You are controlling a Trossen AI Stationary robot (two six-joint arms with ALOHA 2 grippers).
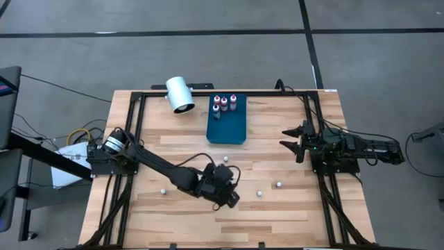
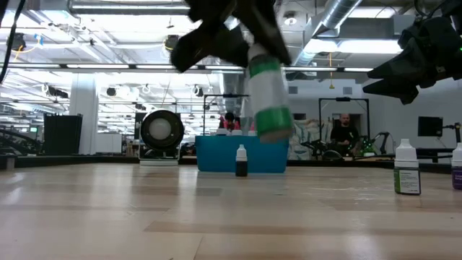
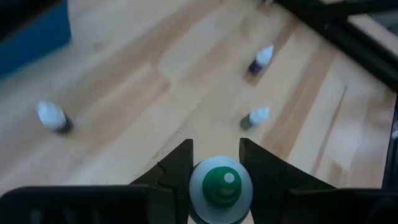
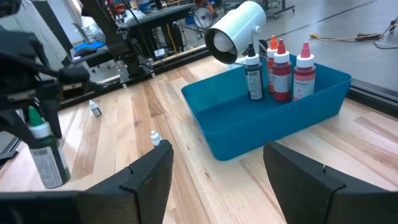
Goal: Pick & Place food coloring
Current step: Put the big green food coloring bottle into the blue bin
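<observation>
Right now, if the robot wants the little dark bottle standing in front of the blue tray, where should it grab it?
Grip the little dark bottle around its body, under its white cap, coming straight down from above. It stands upright and alone on the wood, so fingers fit either side; the blue tray blocks a reach from behind, and the cap looks too narrow.

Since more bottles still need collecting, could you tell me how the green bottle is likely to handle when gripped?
The green bottle hangs tilted in the left gripper, so it may swing. Tall and narrow, it probably tips easily when set down. Its round body could roll.
</observation>
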